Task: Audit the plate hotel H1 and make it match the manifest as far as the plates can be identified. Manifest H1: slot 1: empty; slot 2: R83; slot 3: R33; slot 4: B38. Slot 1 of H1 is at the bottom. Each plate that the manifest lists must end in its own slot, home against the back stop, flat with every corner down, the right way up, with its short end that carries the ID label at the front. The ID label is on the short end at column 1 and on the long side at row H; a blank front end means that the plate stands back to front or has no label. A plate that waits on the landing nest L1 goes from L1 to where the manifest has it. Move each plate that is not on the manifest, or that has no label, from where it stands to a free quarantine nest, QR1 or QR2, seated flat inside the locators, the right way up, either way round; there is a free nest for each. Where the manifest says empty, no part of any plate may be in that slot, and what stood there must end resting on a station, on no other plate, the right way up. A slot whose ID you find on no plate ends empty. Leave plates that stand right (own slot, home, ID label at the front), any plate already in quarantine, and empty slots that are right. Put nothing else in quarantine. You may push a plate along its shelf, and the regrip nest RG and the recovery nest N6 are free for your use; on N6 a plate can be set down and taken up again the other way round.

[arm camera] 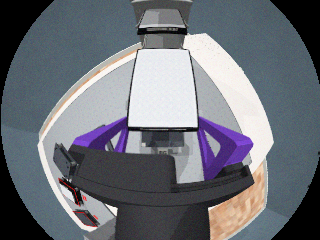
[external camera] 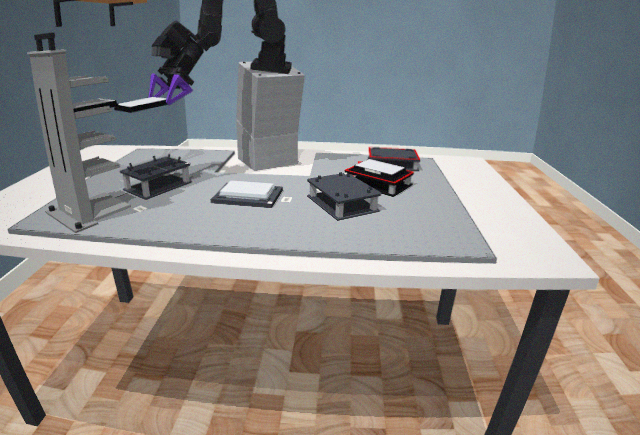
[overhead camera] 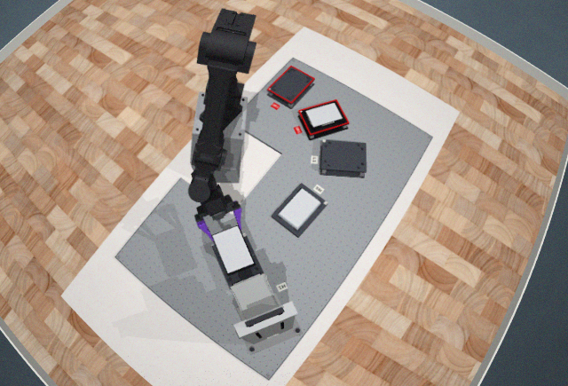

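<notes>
Purple-fingered gripper [external camera: 170, 90] at the end of the black arm holds a white-topped plate [external camera: 138, 103] by its short end, fingers set wide across it. This plate is level in the air, its far end at the front of the third shelf of the grey plate hotel [external camera: 55, 125], which stands at the desk's front left corner. Another white plate [external camera: 247, 190] sits on a low black nest mid-desk. A third [external camera: 381, 166] rests in a red-rimmed quarantine nest [external camera: 385, 179] toward the back right.
</notes>
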Motion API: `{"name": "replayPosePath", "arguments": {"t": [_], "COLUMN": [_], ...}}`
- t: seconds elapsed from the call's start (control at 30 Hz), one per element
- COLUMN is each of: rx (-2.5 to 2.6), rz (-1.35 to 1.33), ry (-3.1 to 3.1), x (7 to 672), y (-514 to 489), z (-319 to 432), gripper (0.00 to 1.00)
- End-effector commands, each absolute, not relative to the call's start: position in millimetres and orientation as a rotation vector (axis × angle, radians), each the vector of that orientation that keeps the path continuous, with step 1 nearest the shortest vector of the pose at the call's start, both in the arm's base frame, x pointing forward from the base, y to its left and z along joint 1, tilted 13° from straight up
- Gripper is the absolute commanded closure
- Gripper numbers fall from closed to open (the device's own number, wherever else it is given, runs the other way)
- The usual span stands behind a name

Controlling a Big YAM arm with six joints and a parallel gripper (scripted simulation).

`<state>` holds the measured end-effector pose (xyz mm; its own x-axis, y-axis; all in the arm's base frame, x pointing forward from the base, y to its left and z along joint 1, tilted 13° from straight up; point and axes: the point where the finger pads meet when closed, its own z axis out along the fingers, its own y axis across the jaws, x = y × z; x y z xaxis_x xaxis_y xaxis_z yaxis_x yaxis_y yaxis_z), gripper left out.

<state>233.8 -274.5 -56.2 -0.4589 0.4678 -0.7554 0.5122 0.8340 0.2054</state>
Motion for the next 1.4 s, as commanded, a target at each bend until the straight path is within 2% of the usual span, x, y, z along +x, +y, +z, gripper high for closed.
{"name": "replayPosePath", "arguments": {"t": [0.0, 1.37], "rx": [0.699, 0.681], "rz": [-0.090, -0.107], "ry": [2.114, 2.102], "x": [233, 231], "y": [-281, -295], "z": [-46, -3], "gripper": [0.14, 0.14]}}
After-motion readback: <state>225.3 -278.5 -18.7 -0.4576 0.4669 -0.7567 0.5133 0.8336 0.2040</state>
